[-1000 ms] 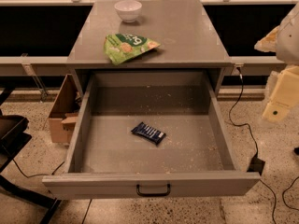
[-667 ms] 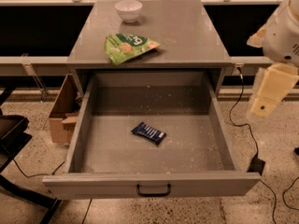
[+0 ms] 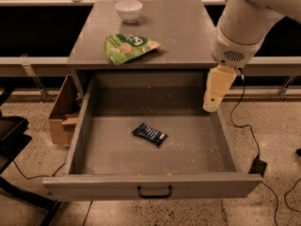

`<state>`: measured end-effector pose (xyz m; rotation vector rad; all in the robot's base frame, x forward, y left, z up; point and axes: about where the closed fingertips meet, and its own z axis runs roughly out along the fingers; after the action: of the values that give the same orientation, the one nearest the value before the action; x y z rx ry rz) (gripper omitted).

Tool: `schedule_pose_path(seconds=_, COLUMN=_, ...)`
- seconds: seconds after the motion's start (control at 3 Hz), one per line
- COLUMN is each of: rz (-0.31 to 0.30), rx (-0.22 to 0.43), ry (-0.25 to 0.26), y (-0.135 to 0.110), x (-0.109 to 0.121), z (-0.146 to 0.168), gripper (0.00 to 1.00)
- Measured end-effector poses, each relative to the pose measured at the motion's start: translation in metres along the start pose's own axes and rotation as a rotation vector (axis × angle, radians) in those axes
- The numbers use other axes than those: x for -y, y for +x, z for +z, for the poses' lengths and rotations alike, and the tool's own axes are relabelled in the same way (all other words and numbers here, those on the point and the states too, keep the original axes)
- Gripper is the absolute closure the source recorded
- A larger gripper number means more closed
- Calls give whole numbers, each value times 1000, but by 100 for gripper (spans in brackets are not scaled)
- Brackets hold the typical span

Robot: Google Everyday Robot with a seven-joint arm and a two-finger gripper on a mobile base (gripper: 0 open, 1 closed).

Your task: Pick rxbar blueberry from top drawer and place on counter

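Rxbar blueberry (image 3: 149,134) lies flat on the floor of the top drawer (image 3: 150,185), near the middle and turned at a slant, touching neither wall. Its white lettering is too small to read.

The grey desk (image 3: 188,36) fills the upper middle, its far edge close to the top of the frame. Below it the drawer stands pulled fully out, with crumbs scattered over its floor and a black wire handle (image 3: 154,192) on the front panel.

The pale robot arm (image 3: 244,22) enters from the upper right, cut off by the frame edge, and hides the desk's right front corner. Its cream pincer (image 3: 212,102) hangs tip-down over the drawer's right rear corner, well apart from the bar; whether it is open or closed I cannot tell.

A cardboard box (image 3: 59,121) on the floor is partly hidden behind the drawer's left wall. A green snack bag (image 3: 129,47) lies near the desk's front edge, and a white bowl (image 3: 128,9) sits behind it.
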<state>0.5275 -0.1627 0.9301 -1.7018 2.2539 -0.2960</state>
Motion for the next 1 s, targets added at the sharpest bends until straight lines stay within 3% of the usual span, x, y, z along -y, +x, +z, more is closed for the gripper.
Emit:
schedule_pose_path(seconds=0.33, rz=20, rx=-37, ry=-11, y=-21, x=5, z=35, gripper=0)
schedule_pose_path(seconds=0.67, rz=159, rx=-82, ry=-68, y=-30, x=-21, z=92, gripper=0)
schedule_pose_path(seconds=1.0, rz=182, rx=-83, ry=-65, y=-30, x=-20, z=90, gripper=0)
